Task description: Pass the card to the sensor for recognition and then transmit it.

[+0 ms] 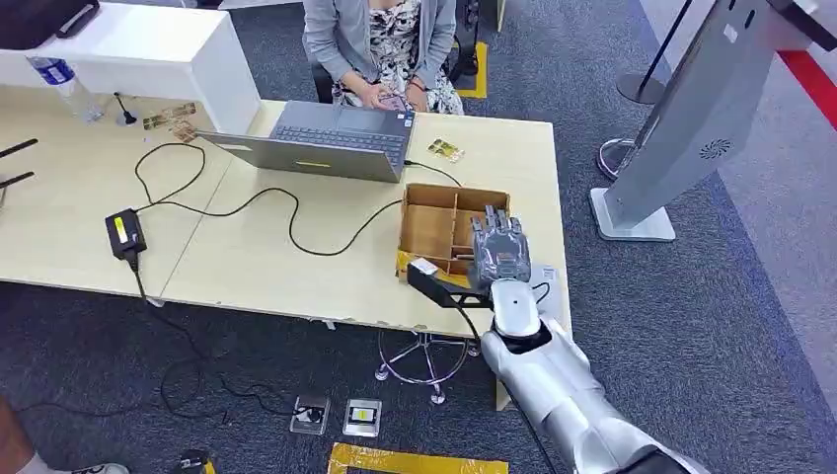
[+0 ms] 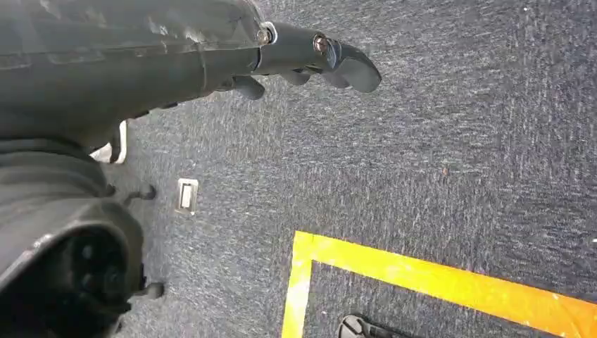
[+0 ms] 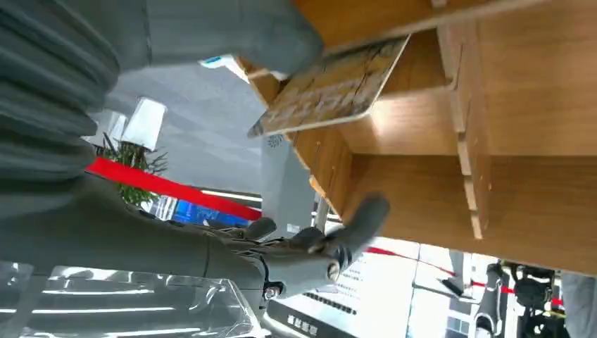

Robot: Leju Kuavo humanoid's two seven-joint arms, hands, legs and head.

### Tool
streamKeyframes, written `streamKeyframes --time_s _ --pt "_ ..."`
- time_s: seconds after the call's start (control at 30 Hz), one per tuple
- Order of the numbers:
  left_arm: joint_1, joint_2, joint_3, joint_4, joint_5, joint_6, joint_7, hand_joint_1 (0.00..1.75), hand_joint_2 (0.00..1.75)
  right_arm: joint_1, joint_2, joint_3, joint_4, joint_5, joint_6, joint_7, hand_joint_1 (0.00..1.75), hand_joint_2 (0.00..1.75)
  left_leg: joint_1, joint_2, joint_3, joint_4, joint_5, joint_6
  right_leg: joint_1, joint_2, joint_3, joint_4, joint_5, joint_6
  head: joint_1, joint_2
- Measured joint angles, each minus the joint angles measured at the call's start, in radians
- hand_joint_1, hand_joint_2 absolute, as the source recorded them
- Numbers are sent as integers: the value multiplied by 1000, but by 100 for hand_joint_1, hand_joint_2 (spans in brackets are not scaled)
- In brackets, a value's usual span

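The card (image 3: 331, 88) sat inside the compartmented wooden box (image 1: 431, 229), leaning against a divider with its long axis running along the compartment. It lay right at the right hand (image 1: 498, 249), whose thumb (image 3: 232, 35) covered one end of it. The darker fingers (image 3: 352, 225), spread apart from the card on the other side, had not closed the pinch. The box stood at the tabletop's (image 1: 296, 262) right front corner, beside an open laptop (image 1: 326, 140). The flat grey sensor lay on the table just right of the box, so the card would likely have to be lifted out and swung rightward. The left hand (image 2: 310, 60) hung over carpet, fingers loosely curled, holding nothing, so the right arm was the nearer one.
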Motion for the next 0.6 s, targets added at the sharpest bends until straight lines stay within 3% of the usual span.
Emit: streamKeyframes --time_s 0.03,0.07,0.17,0.2,0.23,0.4,0.47,0.53,0.57,0.6 --pt "-1 0 -1 0 0 -1 0 0 0 3 0 0 2 0 -2 0 141 175 0 0 0 0 0 0 0 0 0 0 0 0 0 0" --pt "-1 0 -1 0 0 -3 0 0 0 6 1 0 3 0 -3 -1 140 175 0 0 0 0 0 0 0 0 0 0 0 0 0 0" --pt "-2 0 -2 0 0 -4 -2 0 0 11 5 0 8 -2 -4 -2 126 175 0 0 0 0 0 0 0 0 0 0 0 0 0 0" --pt "-2 0 -2 0 0 -5 -3 0 0 13 5 0 10 -2 -5 -2 108 175 0 0 0 0 0 0 0 0 0 0 0 0 0 0" --pt "-2 0 -2 0 0 -6 -7 0 0 16 5 0 11 -3 -6 -3 103 175 0 0 0 0 0 0 0 0 0 0 0 0 0 0" --pt "-1 4 -2 0 0 -6 -10 0 0 24 4 0 18 -15 -25 -2 93 175 0 0 0 0 0 0 0 0 0 0 0 0 0 0" --pt "-1 6 -2 0 0 -6 -10 0 0 28 4 0 19 -18 -26 -1 70 175 0 0 0 0 0 0 0 0 0 0 0 0 0 0" --pt "-1 9 -2 0 0 -6 -10 0 0 35 3 0 20 -21 -26 -1 89 175 0 0 0 0 0 0 0 0 0 0 0 0 0 0" --pt "-1 10 -2 0 1 -6 -10 0 0 37 3 0 21 -22 -27 -1 106 175 0 0 0 0 0 0 0 0 0 0 0 0 0 0" --pt "-1 10 -2 0 1 -8 -10 0 0 42 3 0 23 -24 -27 -2 141 175 0 0 0 0 0 0 0 0 0 0 0 0 0 0"
